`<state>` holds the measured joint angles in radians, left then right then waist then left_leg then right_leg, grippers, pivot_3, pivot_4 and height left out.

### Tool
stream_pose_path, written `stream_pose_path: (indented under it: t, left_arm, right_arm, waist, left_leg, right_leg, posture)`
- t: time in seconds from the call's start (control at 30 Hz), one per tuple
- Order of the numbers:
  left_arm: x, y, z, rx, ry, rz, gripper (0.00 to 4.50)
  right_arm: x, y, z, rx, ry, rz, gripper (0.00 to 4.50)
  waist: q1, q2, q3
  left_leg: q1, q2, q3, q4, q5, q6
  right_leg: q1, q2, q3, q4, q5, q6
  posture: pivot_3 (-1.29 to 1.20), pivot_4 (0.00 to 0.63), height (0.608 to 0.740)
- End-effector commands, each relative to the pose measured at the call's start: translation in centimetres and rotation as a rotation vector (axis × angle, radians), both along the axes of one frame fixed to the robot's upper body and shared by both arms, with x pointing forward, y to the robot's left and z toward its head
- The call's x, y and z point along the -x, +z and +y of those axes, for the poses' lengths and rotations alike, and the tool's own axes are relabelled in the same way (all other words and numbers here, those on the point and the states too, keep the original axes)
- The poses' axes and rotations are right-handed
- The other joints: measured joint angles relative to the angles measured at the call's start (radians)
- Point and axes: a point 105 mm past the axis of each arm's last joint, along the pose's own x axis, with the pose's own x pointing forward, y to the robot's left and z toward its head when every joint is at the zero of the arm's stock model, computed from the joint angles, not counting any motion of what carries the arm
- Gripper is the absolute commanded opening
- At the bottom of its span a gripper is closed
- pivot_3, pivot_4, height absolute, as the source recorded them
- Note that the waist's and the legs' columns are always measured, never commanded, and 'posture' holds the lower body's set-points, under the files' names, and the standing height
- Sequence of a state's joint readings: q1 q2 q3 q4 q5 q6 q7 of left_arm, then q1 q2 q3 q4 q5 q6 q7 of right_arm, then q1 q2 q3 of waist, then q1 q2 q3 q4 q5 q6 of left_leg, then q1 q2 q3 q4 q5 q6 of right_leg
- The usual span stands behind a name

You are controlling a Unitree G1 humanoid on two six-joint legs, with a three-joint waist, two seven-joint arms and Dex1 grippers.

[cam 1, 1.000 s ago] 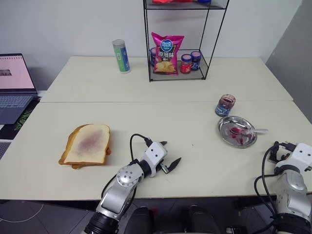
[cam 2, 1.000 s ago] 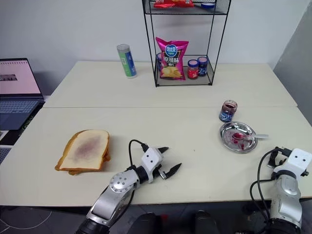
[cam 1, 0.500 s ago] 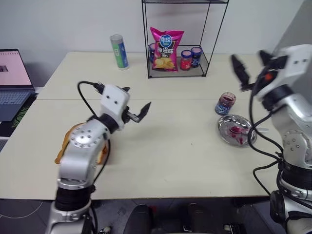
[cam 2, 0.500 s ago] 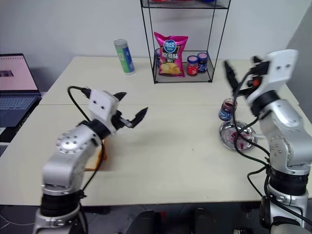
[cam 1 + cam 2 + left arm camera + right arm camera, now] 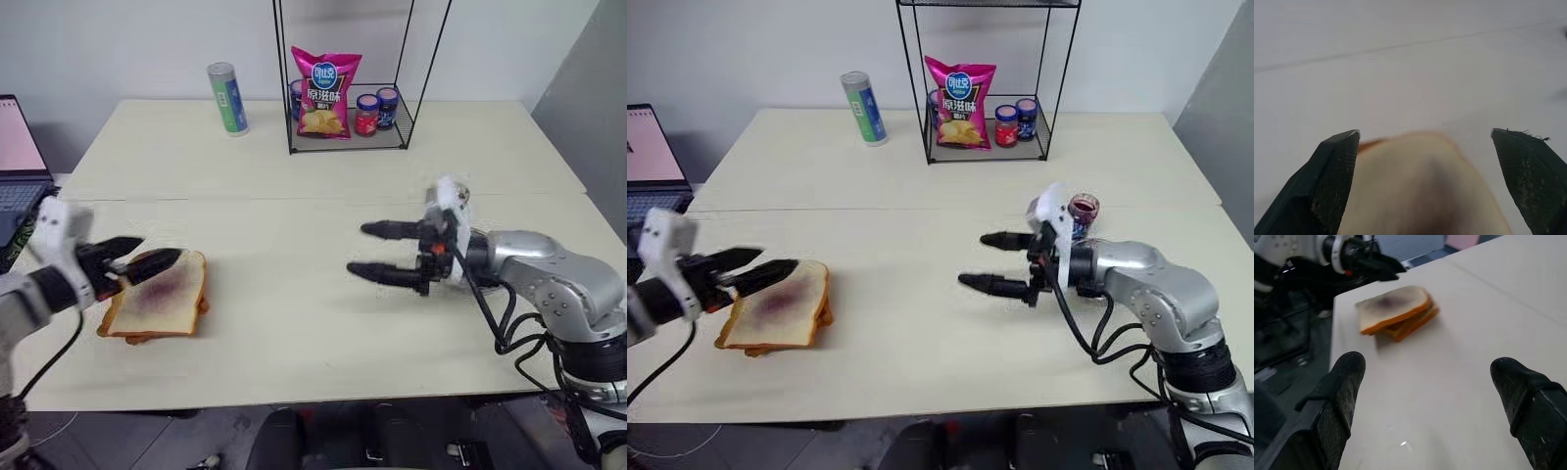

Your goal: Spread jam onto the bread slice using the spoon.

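The bread slice (image 5: 155, 297) lies at the table's left on top of toasted slices, with a purple smear of jam (image 5: 147, 294) at its middle. My left gripper (image 5: 163, 249) hovers open just over the slice's near-left edge, pointing right; the slice (image 5: 1420, 196) shows between its fingers (image 5: 1327, 181). My right gripper (image 5: 358, 249) is open and empty above the table's middle right, pointing left toward the slice (image 5: 1396, 308). The spoon is hidden behind my right arm. An open jam jar (image 5: 1084, 208) peeks out behind that gripper.
A black wire shelf (image 5: 286, 98) at the back holds a pink chips bag (image 5: 324, 90) and small lidded jars (image 5: 366, 113). A green-blue can (image 5: 226, 97) stands to its left. A laptop (image 5: 14, 162) sits off the table's left edge.
My left gripper swung left and now hovers over the bread. My right gripper came up from low on the right to level above the table, pointing left. Both stayed open.
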<state>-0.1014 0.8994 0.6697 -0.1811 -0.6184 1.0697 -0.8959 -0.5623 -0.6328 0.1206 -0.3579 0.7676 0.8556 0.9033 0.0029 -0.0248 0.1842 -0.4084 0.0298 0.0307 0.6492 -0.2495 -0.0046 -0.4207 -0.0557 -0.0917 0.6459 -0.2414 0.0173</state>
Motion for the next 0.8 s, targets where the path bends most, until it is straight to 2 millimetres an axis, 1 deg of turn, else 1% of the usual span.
stream_pose_path:
  t: [0.03,0.1,0.17,0.27,0.33,0.37,0.47,0.57,0.67,0.73,0.77,0.8]
  left_arm:
    - [1.2,0.7,0.3,-0.008,-0.028,0.01,4.5]
    - [1.4,0.5,0.7,0.002,-0.011,0.012,4.5]
    - [1.4,0.1,0.6,0.025,-0.012,0.02,4.5]
    - [1.5,-1.4,-0.1,0.022,-0.032,0.073,4.5]
    - [1.8,-3.2,0.3,-0.02,-0.01,0.111,4.5]
    - [1.8,-3.6,0.5,-0.034,0.001,0.121,4.5]
    - [1.9,-3.9,0.8,-0.057,0.009,0.122,4.5]
    - [1.7,-4.0,1.1,-0.051,0.022,0.117,4.5]
    - [1.5,-4.4,1.2,-0.054,0.029,0.119,4.5]
    - [1.5,-4.4,0.9,-0.049,0.019,0.117,4.13]
    - [1.4,-4.4,0.8,-0.047,0.017,0.117,4.07]
    - [1.4,-4.4,0.7,-0.047,0.015,0.117,3.86]
  right_arm:
    - [0.7,0.5,0.3,-0.008,0.066,-0.021,4.47]
    - [1.0,0.2,0.4,0.003,0.082,-0.018,4.47]
    - [1.0,-0.2,0.5,0.007,0.081,-0.019,4.47]
    - [0.8,-0.2,0.7,-0.004,0.07,-0.022,4.47]
    - [0.6,-0.4,0.7,0.004,0.057,-0.036,4.47]
    - [0.6,-0.4,0.7,0.006,0.053,-0.039,4.47]
    - [0.7,-0.3,0.8,-0.006,0.049,-0.029,4.47]
    - [0.7,-0.6,0.7,0.004,0.048,-0.032,4.47]
    - [0.6,-0.9,0.7,0.011,0.042,-0.037,4.47]
    - [0.6,-0.7,0.7,0.004,0.042,-0.037,4.5]
    - [0.6,-0.7,0.7,0.003,0.042,-0.037,4.5]
    - [0.6,-0.7,0.7,0.003,0.042,-0.037,4.5]
  waist:
    - [0.004,0.0,0.0]
    - [0.006,0.0,0.0]
    - [0.007,0.0,0.0]
    - [0.005,0.0,0.0]
    - [0.004,0.0,0.0]
    - [0.004,0.0,0.0]
    - [0.004,0.0,0.0]
    - [0.004,0.0,0.0]
    - [0.004,0.0,0.0]
    - [0.003,0.0,0.0]
    - [0.003,0.0,0.0]
    - [0.003,0.0,0.0]
  left_leg:
    - [0.0,0.0,0.0,0.001,0.0,0.0]
    - [0.0,0.0,0.001,0.001,0.001,-0.001]
    - [0.0,0.0,0.001,0.003,0.001,-0.001]
    - [0.0,0.0,0.002,0.003,0.001,-0.001]
    - [0.0,0.0,0.002,0.003,0.001,-0.001]
    - [0.0,0.001,0.002,0.003,0.001,-0.001]
    - [0.0,0.001,0.003,0.003,0.001,-0.001]
    - [0.0,0.001,0.003,0.004,0.001,-0.001]
    - [0.001,0.001,0.003,0.004,0.001,-0.001]
    - [0.001,0.001,0.003,0.004,0.001,-0.001]
    - [0.001,0.001,0.003,0.005,0.001,-0.001]
    - [0.001,0.001,0.003,0.005,0.001,-0.001]
  right_leg:
    - [0.0,0.0,0.0,0.001,0.0,-0.001]
    - [0.0,-0.001,0.001,0.0,0.001,-0.003]
    - [0.0,-0.003,0.002,0.0,0.002,-0.004]
    - [0.0,-0.003,0.003,0.001,0.003,-0.004]
    - [0.0,-0.004,0.003,0.001,0.003,-0.005]
    - [0.0,-0.004,0.003,0.001,0.004,-0.006]
    - [0.0,-0.004,0.003,0.001,0.005,-0.009]
    - [0.0,-0.004,0.003,0.001,0.006,-0.009]
    - [0.0,-0.003,0.003,0.002,0.004,-0.007]
    - [0.0,-0.003,0.003,0.002,0.004,-0.006]
    - [0.0,-0.003,0.003,0.002,0.004,-0.006]
    - [0.0,-0.003,0.003,0.003,0.004,-0.006]
  posture:
    - [0.0,0.15,0.74]
    - [0.0,0.15,0.74]
    - [0.0,0.15,0.74]
    - [0.0,0.15,0.74]
    - [0.0,0.15,0.74]
    - [0.0,0.15,0.74]
    - [0.0,0.15,0.74]
    - [0.0,0.15,0.74]
    - [0.0,0.15,0.74]
    - [0.0,0.15,0.74]
    - [0.0,0.15,0.74]
    - [0.0,0.15,0.74]
